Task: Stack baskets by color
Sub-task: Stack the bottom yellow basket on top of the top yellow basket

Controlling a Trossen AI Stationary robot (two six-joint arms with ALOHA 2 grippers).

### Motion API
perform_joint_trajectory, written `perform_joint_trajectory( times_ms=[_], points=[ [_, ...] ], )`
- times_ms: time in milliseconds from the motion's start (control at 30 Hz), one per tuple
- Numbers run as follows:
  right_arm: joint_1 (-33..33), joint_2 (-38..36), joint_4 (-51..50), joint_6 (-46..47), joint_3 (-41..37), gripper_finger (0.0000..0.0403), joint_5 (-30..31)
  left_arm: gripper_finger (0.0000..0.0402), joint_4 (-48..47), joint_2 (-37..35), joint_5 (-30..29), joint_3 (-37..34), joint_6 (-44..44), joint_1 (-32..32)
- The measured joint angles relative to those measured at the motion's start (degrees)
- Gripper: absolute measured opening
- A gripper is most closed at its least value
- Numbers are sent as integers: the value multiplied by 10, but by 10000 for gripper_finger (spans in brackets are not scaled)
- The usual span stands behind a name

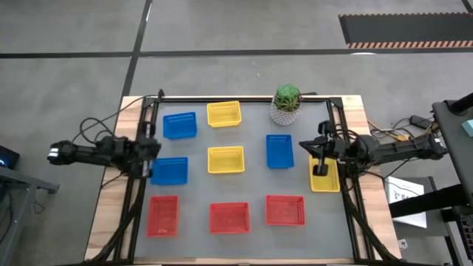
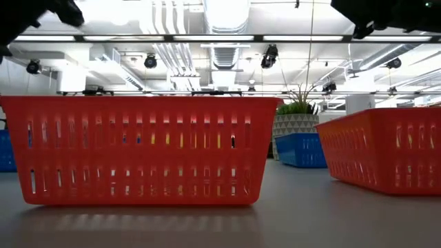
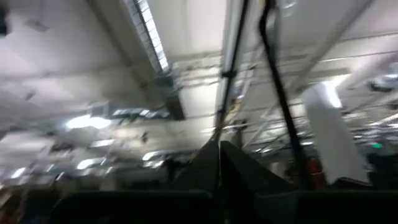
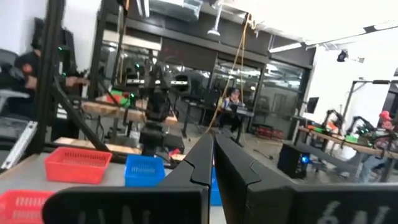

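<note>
Nine baskets lie apart on the grey mat. The blue ones are at back left (image 1: 179, 125), left middle (image 1: 169, 171) and right of centre (image 1: 279, 151). One yellow basket (image 1: 224, 114) is at the back, another (image 1: 225, 159) in the centre, and a third (image 1: 325, 177) at the right edge. Three red baskets (image 1: 162, 215) (image 1: 229, 217) (image 1: 285, 210) line the front. My left gripper (image 1: 154, 148) moves through the air shut and empty at the mat's left edge, beside the left-middle blue basket. My right gripper (image 1: 318, 151) is held shut and empty over the right-edge yellow basket. Its pressed fingers (image 4: 205, 163) face a red basket (image 4: 78, 163) and a blue one (image 4: 144, 169).
A green plant in a white pot (image 1: 287, 103) stands at the back right, between a yellow basket and the right arm. A black frame (image 1: 244, 98) borders the mat. In the low view two red baskets (image 2: 141, 148) (image 2: 386, 148) fill the foreground. People sit in the room beyond.
</note>
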Motion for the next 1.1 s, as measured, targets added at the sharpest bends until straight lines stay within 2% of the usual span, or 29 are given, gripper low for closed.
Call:
perform_joint_trajectory(
  times_ms=[100,233,367,467,567,733,1100],
  points=[
    [0,2,-19,-11,19,9,2,0,0,44,-91,8,-27,0],
    [0,2,-44,-39,41,9,2,0,-1,107,-133,27,-57,0],
    [0,2,-43,-69,53,9,-3,0,-3,164,-134,68,-77,0],
    [-3,2,-40,-82,53,9,-29,0,-17,225,-134,109,-77,0],
    [-7,13,-2,-70,45,9,-62,0,-19,280,-133,148,-77,0],
    [-9,45,36,-56,33,9,-73,0,-35,357,-133,210,-77,0],
    [-24,111,76,-59,32,9,-73,0,-196,475,-132,351,-94,0]
  ],
)
